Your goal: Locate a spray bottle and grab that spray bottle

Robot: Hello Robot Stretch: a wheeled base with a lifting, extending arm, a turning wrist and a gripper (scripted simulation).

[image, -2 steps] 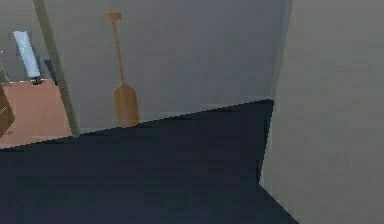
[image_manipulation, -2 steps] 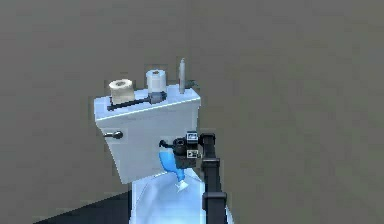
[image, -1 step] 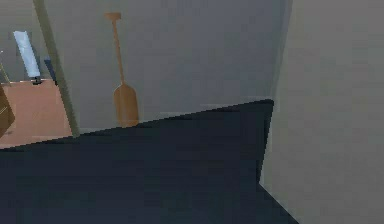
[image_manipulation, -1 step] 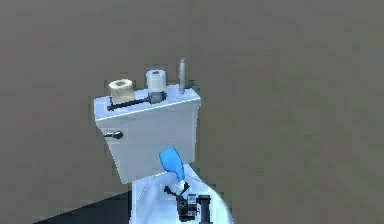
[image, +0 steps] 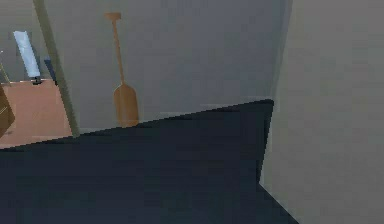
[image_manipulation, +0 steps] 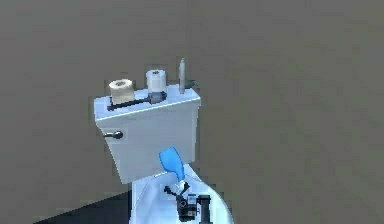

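A grey wall [image_manipulation: 300, 80] is seen behind everything in the arm side view, well beyond the fingers [image_manipulation: 184, 192]. In the forward view a dark floor [image: 150, 170] is shown, bounded by pale walls, with a doorway at the left onto a wooden floor [image: 35, 112]. A white toilet [image_manipulation: 150, 205] is placed at the bottom of the arm side view, directly under and around the fingers. Its tank [image_manipulation: 140, 135] is set above and to the left of them and appears tilted in the picture. In the forward view an orange paddle [image: 123, 80] is leaned upright against the far wall.

On the tank lid, up and left of the fingers, two paper rolls [image_manipulation: 121, 88] [image_manipulation: 156, 78] are stood side by side. A thin grey stick [image_manipulation: 182, 72] is stood upright just right of them, straight above the fingers.

A blue rounded object [image_manipulation: 172, 162], possibly the spray bottle, is found just above the fingers, in front of the tank's lower right corner. The dark gripper [image_manipulation: 188, 205] is seen over the toilet. How the fingers are set cannot be told, nor whether anything is held, nor whether the blue object is touched.
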